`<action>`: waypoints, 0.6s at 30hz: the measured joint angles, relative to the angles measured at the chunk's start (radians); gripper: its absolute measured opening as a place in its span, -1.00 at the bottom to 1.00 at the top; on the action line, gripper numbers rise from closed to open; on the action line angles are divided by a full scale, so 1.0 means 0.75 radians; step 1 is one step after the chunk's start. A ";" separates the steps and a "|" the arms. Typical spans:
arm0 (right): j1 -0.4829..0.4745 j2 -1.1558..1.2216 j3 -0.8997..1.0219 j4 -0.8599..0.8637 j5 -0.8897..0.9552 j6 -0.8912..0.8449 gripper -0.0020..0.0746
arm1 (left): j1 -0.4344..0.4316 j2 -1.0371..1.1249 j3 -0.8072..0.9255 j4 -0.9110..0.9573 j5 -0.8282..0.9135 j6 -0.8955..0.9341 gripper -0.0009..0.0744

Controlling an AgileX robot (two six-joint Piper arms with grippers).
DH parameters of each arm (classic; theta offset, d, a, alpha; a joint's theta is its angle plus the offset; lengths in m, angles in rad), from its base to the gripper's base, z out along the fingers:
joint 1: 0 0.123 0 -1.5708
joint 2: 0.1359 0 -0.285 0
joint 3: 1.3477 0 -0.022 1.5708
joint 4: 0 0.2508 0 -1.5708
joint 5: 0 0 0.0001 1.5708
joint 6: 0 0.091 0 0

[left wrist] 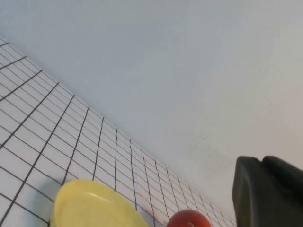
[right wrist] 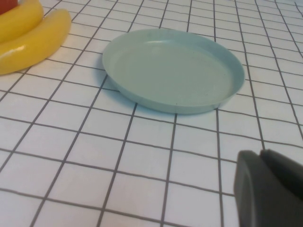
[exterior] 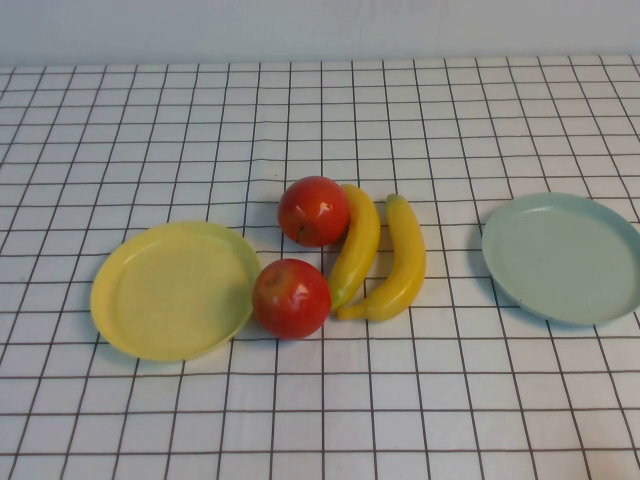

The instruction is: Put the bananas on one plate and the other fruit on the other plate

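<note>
Nearest on the bench (exterior: 320, 420), an apple (exterior: 291, 298) touches the yellow plate (exterior: 172, 290), so lift it first, sparing the bananas (exterior: 385, 260) bound for the blue-green plate (exterior: 562, 257); left tool (left wrist: 267, 191) and right tool (right wrist: 267, 189) jaws: both shut on nothing.

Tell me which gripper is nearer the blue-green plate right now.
Right. The right gripper sits just short of the blue-green plate, which is in plain sight in its wrist view. The left gripper is over by the yellow plate; neither arm shows in the high view.

high view overhead – wrist views low, near plates.
</note>
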 joint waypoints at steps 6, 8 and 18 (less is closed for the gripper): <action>0.000 0.000 0.000 0.000 0.000 0.000 -0.99 | 0.000 0.000 0.000 0.000 -0.093 -0.015 -0.99; 0.000 0.000 0.000 0.000 0.000 0.000 -0.99 | 0.000 0.000 0.000 0.004 -0.113 -0.016 -0.99; 0.000 0.000 0.000 0.000 0.000 0.000 -0.99 | 0.000 0.171 -0.509 0.287 0.627 0.251 -0.99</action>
